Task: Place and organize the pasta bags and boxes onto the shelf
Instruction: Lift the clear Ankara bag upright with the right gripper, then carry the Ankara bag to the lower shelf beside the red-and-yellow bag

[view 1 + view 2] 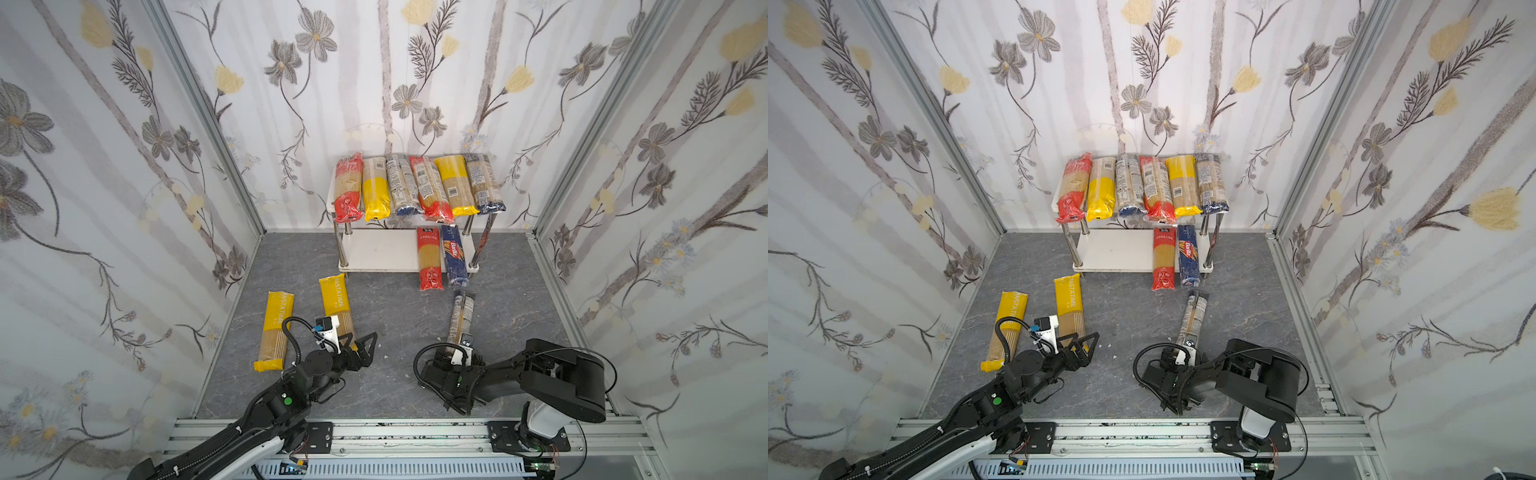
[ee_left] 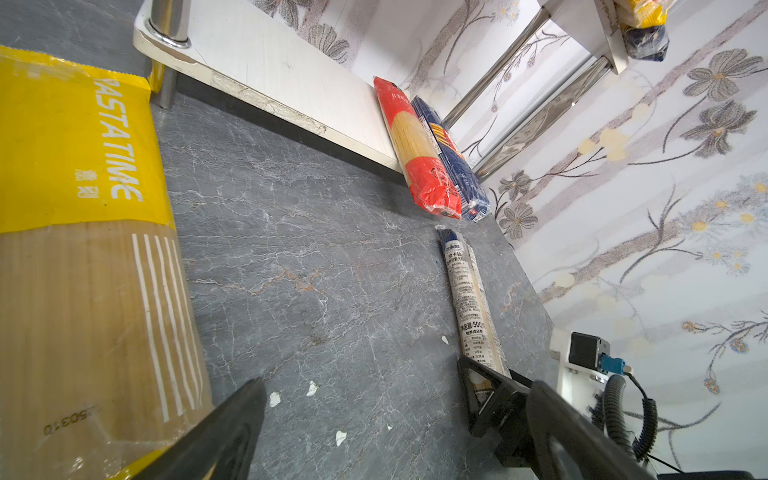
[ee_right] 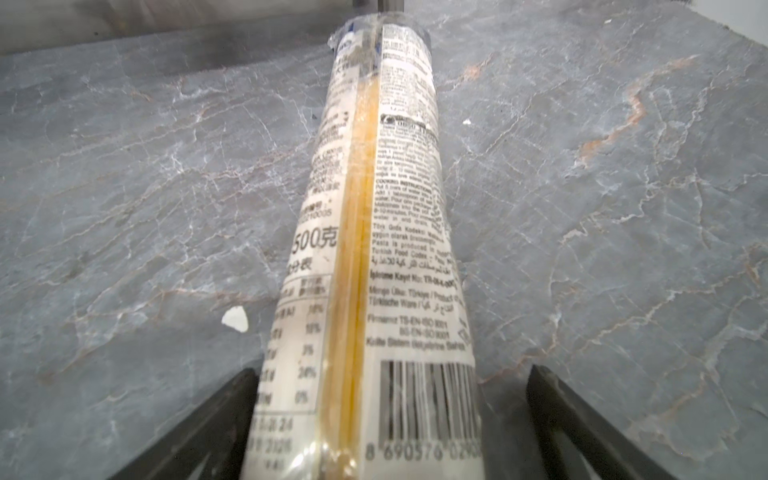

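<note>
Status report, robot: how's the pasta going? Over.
Left gripper open beside yellow pack. Right gripper open, straddling white-label pack on floor. Red pack, Barilla box overhang shelf ahead.

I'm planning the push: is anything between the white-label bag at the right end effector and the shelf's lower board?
Yes. The red bag and the Barilla box overhang the lower board at its front, straight ahead of the white-label bag; its left part looks bare.
</note>
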You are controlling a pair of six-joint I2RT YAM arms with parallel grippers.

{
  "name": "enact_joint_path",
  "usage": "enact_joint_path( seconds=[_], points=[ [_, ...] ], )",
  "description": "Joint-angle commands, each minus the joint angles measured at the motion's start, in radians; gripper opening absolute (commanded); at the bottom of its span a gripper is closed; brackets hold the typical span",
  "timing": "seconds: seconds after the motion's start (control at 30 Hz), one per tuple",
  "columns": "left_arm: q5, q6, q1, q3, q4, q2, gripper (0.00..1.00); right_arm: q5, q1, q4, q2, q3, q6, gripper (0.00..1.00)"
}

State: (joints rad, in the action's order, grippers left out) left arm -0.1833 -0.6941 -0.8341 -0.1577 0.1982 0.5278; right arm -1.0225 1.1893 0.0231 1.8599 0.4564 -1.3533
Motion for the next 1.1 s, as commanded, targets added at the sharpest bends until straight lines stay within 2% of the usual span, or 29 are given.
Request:
enact_joint_path(
  seconds=[0.0, 0.07, 0.13, 0.23, 0.33, 0.73, 1.07],
  points=[
    [-0.018, 0.007, 0.0, -0.013, 0.014, 0.006, 1.0, 0.409, 0.006, 0.006, 0.058, -0.024, 0.018, 0.86],
    [-0.018, 0.005, 0.001, -0.01, 0.014, 0.002, 1.0, 0.414, 0.017, -0.012, 0.071, -0.033, 0.014, 0.65],
    [-0.014, 0.002, 0.0, -0.007, 0.012, -0.004, 1.0, 0.417, 0.029, -0.02, 0.081, -0.036, 0.012, 0.5],
    [-0.006, 0.004, 0.001, -0.007, 0.01, -0.015, 1.0, 0.424, 0.049, -0.023, 0.084, -0.034, 0.02, 0.37],
    [0.008, 0.01, -0.001, -0.017, 0.007, -0.016, 1.0, 0.42, 0.081, 0.01, 0.064, -0.033, 0.002, 0.28],
    [0.015, 0.002, 0.0, -0.05, -0.005, -0.023, 1.0, 0.415, 0.276, 0.275, -0.137, 0.007, -0.096, 0.24],
    [0.005, -0.01, 0.001, -0.045, -0.083, -0.088, 1.0, 0.426, 0.385, 0.304, -0.225, 0.088, -0.03, 0.21]
  ],
)
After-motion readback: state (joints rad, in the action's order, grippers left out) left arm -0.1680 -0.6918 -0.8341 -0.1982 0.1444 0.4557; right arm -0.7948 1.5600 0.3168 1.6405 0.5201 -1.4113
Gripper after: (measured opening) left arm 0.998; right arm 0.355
